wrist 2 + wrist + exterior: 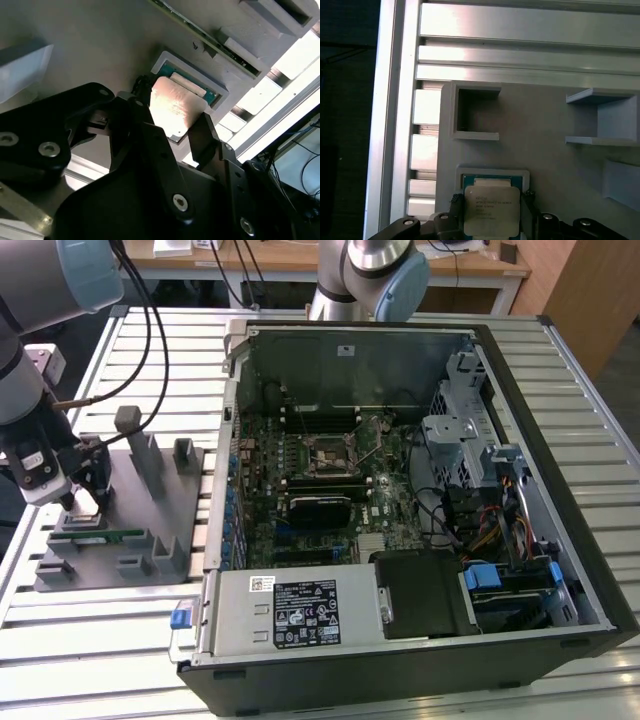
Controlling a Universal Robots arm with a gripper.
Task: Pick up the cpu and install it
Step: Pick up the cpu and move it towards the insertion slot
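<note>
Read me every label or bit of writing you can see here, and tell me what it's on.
Printed lines on the cpu, held in the gripper: too blurred to read.
Large label on the silver power supply cover: too small to read.
Small white sticker on that cover: too small to read.
Pale sticker on the computer case's inner wall: too small to read.

Item count:
- cpu (491, 212), silver-topped: 1
- end effector (492, 197): 1
- black fingers (527, 200) on end effector: 2
- robot arms (375, 270): 2
- grey fixture plate (150, 510): 1
- green memory stick (97, 535): 1
- open desktop computer case (380, 365): 1
- motherboard (390, 510): 1
- processor socket (330, 455): 1
- black rectangular block (320, 508) on motherboard: 1
- power supply box (290, 610): 1
- slatted aluminium worktop (100, 640): 1
</note>
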